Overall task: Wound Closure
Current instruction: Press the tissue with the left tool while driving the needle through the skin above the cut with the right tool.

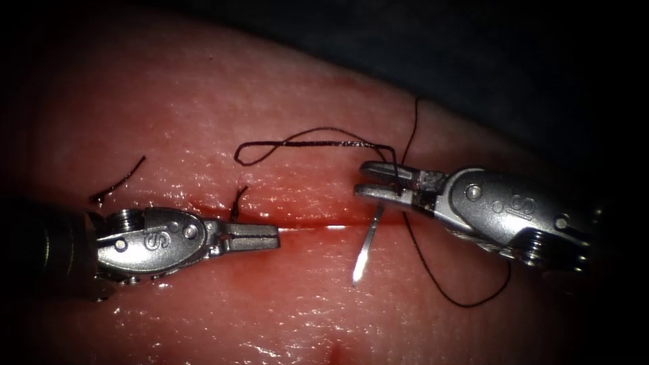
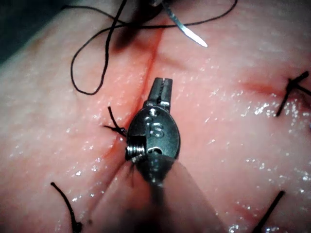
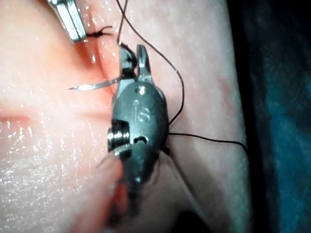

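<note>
The right claw is gripping the needle near its blunt end, jaws slightly parted around it, with the needle hanging free above the tissue and its tip pointing toward 7 o'clock, just below the cut. The left claw is lying closed along the cut, holding nothing, its tip pointing toward 3 o'clock. The thread is looping from the right claw toward 10 o'clock across the tissue above the cut, and another length is trailing toward 5 o'clock under the right tool. A knotted stitch is sitting on the cut just above the left claw, and a cut end is lying toward 10 o'clock from that tool.
</note>
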You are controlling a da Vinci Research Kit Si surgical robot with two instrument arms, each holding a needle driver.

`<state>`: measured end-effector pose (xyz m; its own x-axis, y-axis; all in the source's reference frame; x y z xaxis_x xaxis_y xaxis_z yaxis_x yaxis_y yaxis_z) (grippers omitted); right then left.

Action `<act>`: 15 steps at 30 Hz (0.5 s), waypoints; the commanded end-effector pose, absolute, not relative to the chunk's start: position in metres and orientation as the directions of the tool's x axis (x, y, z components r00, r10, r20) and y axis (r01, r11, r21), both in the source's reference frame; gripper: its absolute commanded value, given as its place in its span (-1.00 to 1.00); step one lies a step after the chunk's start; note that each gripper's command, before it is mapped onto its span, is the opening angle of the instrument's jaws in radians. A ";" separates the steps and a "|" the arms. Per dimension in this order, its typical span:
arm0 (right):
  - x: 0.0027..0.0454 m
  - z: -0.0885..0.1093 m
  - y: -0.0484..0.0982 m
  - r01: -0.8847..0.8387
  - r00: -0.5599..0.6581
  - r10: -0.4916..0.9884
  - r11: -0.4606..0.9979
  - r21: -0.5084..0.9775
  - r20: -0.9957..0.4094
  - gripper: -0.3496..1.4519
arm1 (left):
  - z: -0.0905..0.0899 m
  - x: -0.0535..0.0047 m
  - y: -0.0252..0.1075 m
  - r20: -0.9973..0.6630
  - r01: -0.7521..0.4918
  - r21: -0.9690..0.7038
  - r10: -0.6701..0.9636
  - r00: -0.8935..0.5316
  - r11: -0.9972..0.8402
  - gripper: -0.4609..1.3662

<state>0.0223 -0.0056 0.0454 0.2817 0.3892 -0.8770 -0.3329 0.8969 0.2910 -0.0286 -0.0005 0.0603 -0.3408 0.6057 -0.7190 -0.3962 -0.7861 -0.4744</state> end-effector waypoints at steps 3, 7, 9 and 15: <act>0.0228 0.047 -0.005 -0.320 0.267 0.365 0.907 0.275 -0.892 -1.00 | 0.061 -0.0286 -0.001 -0.700 -0.402 -0.483 0.619 -0.357 -0.778 -0.86; 0.0237 0.048 -0.005 -0.297 0.260 0.307 0.928 0.227 -0.915 -1.00 | 0.062 -0.0285 -0.001 -0.686 -0.409 -0.483 0.625 -0.373 -0.774 -0.84; 0.0244 0.049 -0.004 -0.278 0.257 0.266 0.941 0.192 -0.929 -1.00 | 0.063 -0.0285 -0.001 -0.677 -0.412 -0.480 0.626 -0.387 -0.774 -0.80; 0.0267 0.050 -0.003 -0.245 0.259 0.175 0.963 0.111 -0.950 -1.00 | 0.064 -0.0284 -0.001 -0.653 -0.430 -0.488 0.644 -0.398 -0.760 -0.81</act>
<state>0.0271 -0.0025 0.0506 0.2578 0.1736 -0.9505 -0.2378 0.9649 0.1117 -0.0284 -0.0016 0.0644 -0.4033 0.6434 -0.6506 -0.4366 -0.7602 -0.4811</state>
